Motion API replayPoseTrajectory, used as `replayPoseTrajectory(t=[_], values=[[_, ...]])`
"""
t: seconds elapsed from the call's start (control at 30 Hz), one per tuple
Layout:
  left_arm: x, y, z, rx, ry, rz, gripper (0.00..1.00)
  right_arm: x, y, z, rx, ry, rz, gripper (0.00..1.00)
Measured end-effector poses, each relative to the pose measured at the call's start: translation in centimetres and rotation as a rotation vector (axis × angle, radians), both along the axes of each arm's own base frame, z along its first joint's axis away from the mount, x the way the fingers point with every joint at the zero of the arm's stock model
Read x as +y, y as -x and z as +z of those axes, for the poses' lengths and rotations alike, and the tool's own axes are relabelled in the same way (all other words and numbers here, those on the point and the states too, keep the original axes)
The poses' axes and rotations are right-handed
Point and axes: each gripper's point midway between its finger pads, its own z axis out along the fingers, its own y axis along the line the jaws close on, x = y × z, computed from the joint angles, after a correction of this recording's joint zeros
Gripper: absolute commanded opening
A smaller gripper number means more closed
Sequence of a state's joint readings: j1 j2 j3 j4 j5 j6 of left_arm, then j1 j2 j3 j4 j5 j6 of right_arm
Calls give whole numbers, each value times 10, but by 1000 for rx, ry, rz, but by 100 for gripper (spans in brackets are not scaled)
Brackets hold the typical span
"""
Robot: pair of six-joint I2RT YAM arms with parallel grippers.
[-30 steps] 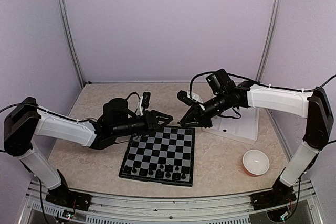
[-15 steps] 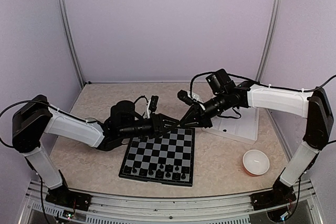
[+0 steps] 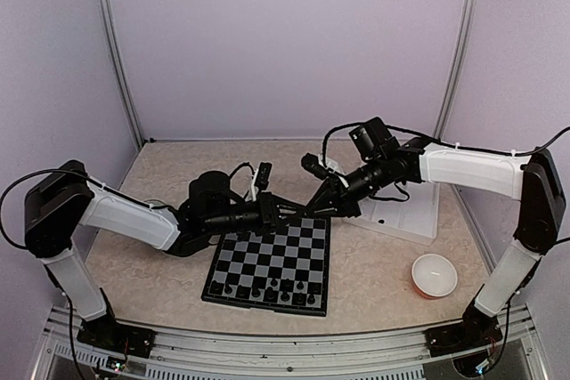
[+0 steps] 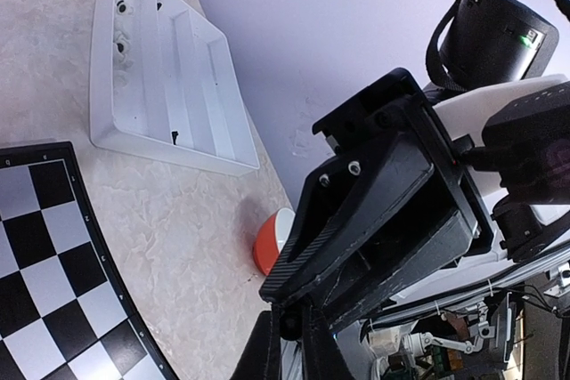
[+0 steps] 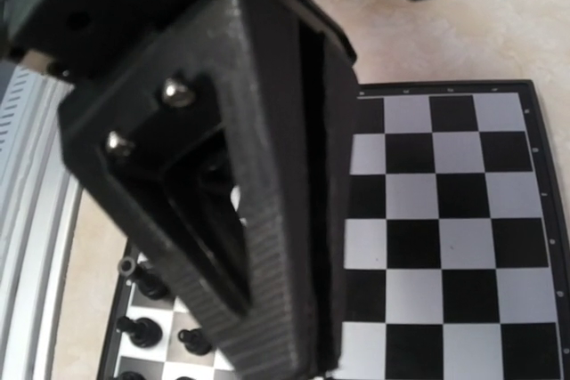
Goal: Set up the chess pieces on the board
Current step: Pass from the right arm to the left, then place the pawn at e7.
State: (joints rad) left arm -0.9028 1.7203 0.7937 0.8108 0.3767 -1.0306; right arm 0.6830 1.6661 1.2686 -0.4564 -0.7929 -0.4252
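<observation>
Beige marbled tabletop (image 3: 374, 287), lilac walls: both arms' tips meet over the board's far edge.
Tip to tip, left fingers (image 3: 294, 211) together, right fingers (image 3: 322, 202) together w/ just a slit btwn; can't tell if either pinches a piece. Flat black-and-grey checked chessboard (image 3: 276, 255) sits centre; tiny black plastic chess pieces (image 3: 256, 292) stand along its near edge. White compartment tray (image 3: 405, 213) far right, orange bowl (image 3: 434, 275) near right.

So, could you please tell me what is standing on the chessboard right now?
Black chess pieces stand along the two nearest rows of the chessboard. The left gripper and right gripper meet over its far edge, so whatever sits on those squares is hidden.
</observation>
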Motion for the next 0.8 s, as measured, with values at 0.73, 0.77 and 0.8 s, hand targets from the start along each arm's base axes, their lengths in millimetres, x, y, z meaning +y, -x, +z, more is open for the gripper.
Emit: replayPoseTrajectory(t=[0.73, 0.77, 0.8], values=[[78, 22, -16, -374, -683, 97, 6, -116, -57, -27, -367, 357, -348, 72], [84, 26, -22, -385, -727, 89, 6, -123, -62, -28, -375, 376, -376, 76], [90, 30, -29, -390, -766, 81, 6, -131, -69, -28, -375, 389, -413, 78]])
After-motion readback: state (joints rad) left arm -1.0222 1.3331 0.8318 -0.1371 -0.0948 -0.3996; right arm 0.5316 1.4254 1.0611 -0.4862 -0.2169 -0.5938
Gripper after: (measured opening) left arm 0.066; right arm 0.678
